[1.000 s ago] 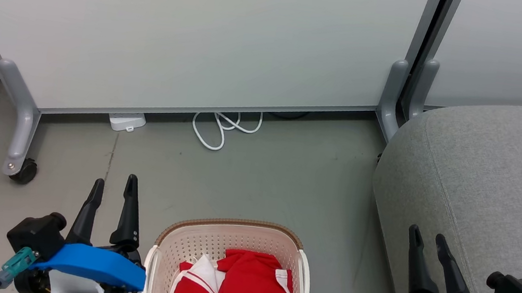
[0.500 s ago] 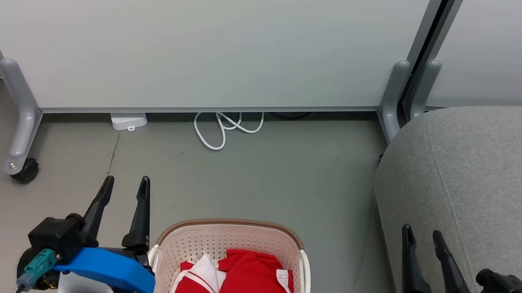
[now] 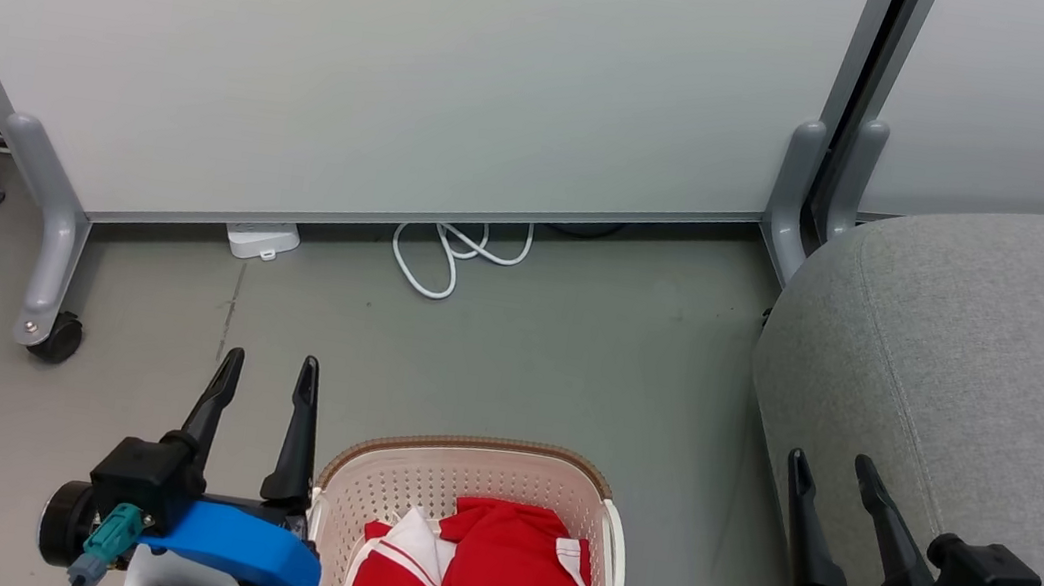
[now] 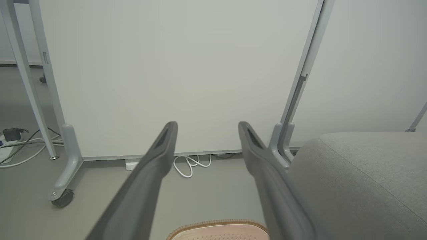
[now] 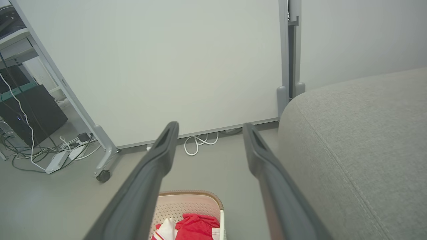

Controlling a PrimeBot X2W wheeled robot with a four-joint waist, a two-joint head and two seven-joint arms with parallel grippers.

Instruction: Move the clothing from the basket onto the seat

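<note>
Basket (image 3: 462,443) on the floor (image 3: 574,360), toward its near edge in the head view, well apart from the far edge under the white panel (image 3: 411,67). Clothing (image 3: 495,572) inside the basket: red folds with white panels and thin white stripes, heaped toward the right side, not topping the brown rim. Seat (image 3: 995,376) to the right of the basket, grey, with a rounded corner and a seam, a strip of floor between the two.

Left tool (image 3: 271,361) just left of the basket, above the floor, close to the rim; whether touching, cannot tell. Stands open, fingers parted and pointing toward the panel, gripping nothing; in the left wrist view, panel and floor through the gap and the basket's rim at the bottom edge.

Right tool (image 3: 831,460) by the seat's left edge, well apart from the basket. Also open, holding nothing; in the right wrist view, floor, basket and clothing low between its fingers.

White cable (image 3: 451,258) looped on the floor at the panel's foot, a caster (image 3: 57,338) further left.
</note>
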